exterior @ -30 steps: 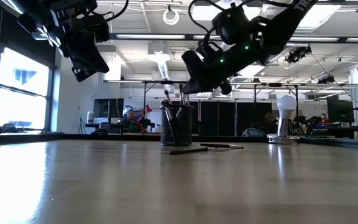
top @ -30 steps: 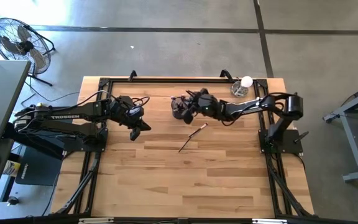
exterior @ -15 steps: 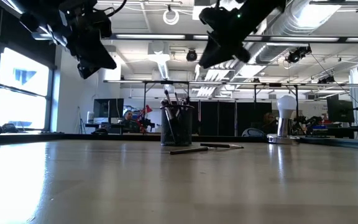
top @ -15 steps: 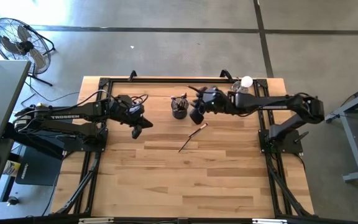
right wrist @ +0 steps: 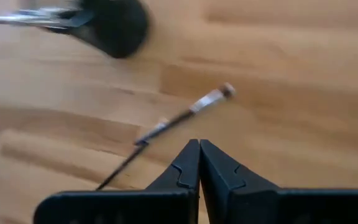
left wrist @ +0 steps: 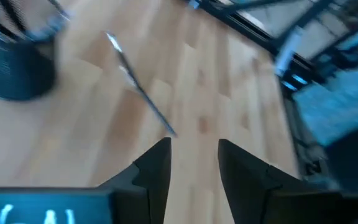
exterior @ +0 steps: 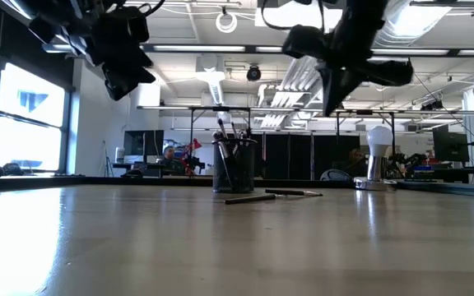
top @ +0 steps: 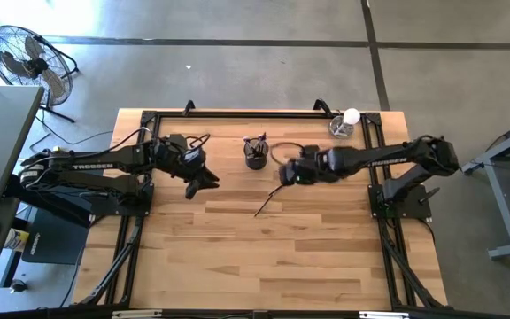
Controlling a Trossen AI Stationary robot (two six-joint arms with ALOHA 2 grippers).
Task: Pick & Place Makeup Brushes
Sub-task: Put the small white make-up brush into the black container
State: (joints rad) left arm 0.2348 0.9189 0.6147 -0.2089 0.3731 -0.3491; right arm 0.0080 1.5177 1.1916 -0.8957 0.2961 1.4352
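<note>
A small black cup (top: 255, 154) stands at the table's far middle with several makeup brushes (exterior: 229, 131) upright in it. Two more brushes (top: 273, 197) lie flat on the wood just near-right of the cup, also seen as brushes (right wrist: 179, 117) in the right wrist view. My right gripper (top: 283, 175) hovers shut above their far end, touching nothing. My left gripper (left wrist: 194, 165) hangs open in the air to the left of the cup, its fingers pointing toward the lying brush (left wrist: 138, 87).
A clear glass with a white ball (top: 345, 122) stands at the far right corner. Black frame rails (top: 237, 113) run along the far edge and both sides. Bare wood (top: 264, 257) fills the near half of the table.
My right gripper has drawn away from above the cup, first toward the table's right edge and up, then toward the near edge and down, ending over the lying brushes. The brushes on the table and the cup have stayed in place.
</note>
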